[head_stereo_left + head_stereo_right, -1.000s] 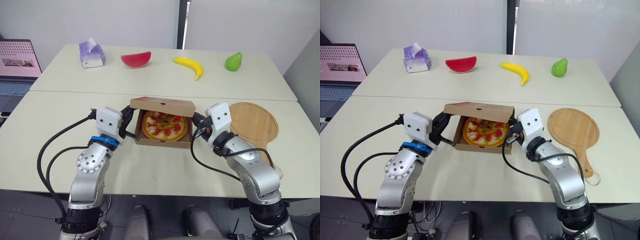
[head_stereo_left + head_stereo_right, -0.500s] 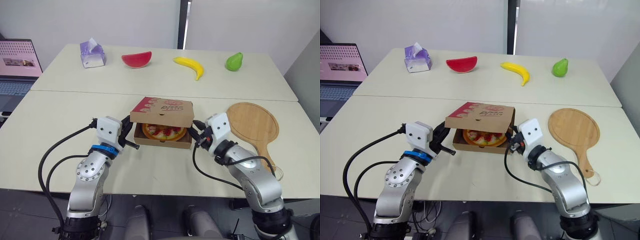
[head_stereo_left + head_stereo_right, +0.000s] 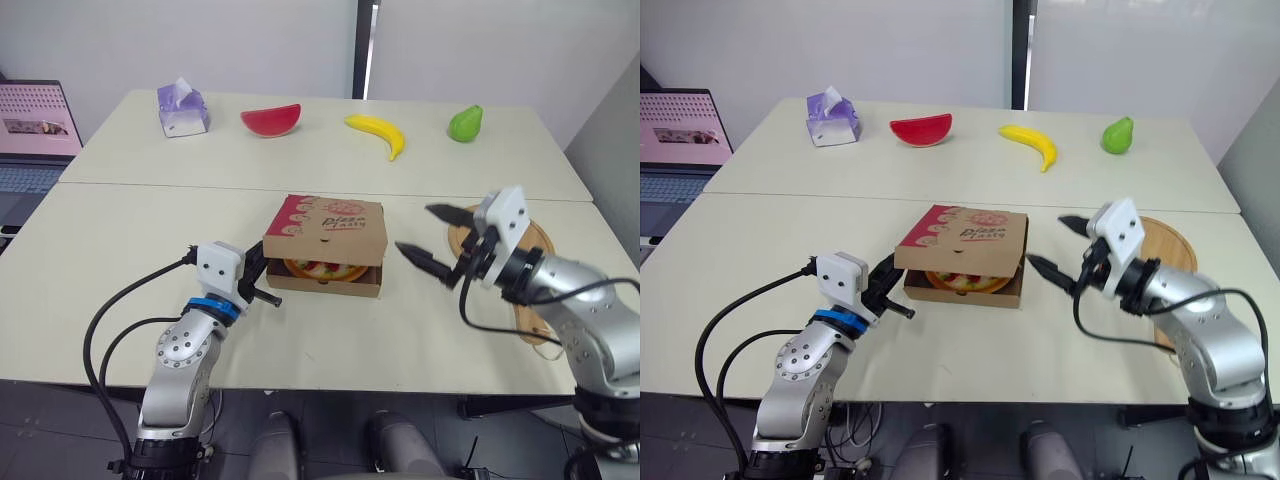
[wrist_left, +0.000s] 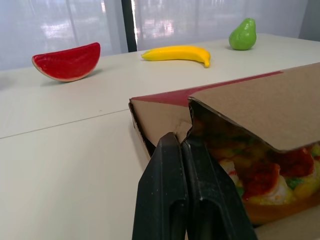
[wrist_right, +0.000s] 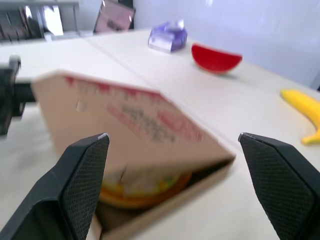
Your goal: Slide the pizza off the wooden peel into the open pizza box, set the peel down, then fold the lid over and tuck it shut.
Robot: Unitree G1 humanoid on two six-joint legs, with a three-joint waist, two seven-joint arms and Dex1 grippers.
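My left gripper (image 4: 181, 141) has its fingers pressed together, with nothing between them, right at the near left corner of the box (image 3: 325, 232). The box sits mid-table (image 3: 120, 235) with its lid lowered over it but not tucked; a gap along the front shows the pizza (image 3: 320, 269) inside. My right gripper (image 3: 415, 228) hangs just right of the box, above the table and apart from it, fingers spread wide and pointing at the lid. The peel (image 3: 1168, 243) lies flat on the table to my right, partly behind my right arm.
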